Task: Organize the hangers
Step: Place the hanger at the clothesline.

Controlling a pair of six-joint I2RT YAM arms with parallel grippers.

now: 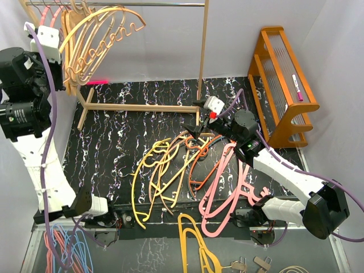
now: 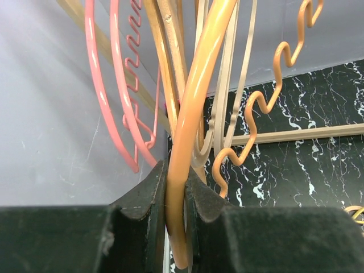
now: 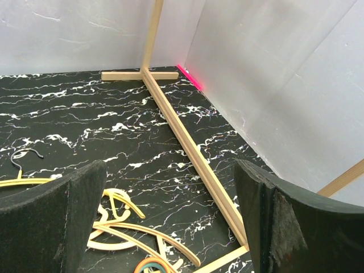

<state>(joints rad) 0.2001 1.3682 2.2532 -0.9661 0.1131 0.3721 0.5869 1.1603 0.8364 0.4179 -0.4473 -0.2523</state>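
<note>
My left gripper (image 1: 58,51) is raised at the wooden rack's left end, shut on a yellow-orange hanger (image 1: 96,23). In the left wrist view the gripper (image 2: 176,193) pinches that hanger's bar (image 2: 196,114) between pink (image 2: 108,96), tan (image 2: 170,57) and wavy salmon hangers (image 2: 256,108) hanging from the rail (image 1: 142,4). A pile of hangers lies on the black mat: yellow (image 1: 142,176), orange (image 1: 199,162), pink (image 1: 224,187). My right gripper (image 1: 196,129) is open and empty above the pile's far edge; the right wrist view shows the gripper (image 3: 170,222) over tan hangers (image 3: 131,233).
The rack's base bar (image 3: 187,148) and upright post (image 1: 202,57) stand close to my right gripper. An orange wooden stand (image 1: 284,79) holding a pink marker (image 1: 297,86) is at the right. A mustard hanger (image 1: 193,244) and a blue-and-pink bunch (image 1: 65,250) lie past the mat's front.
</note>
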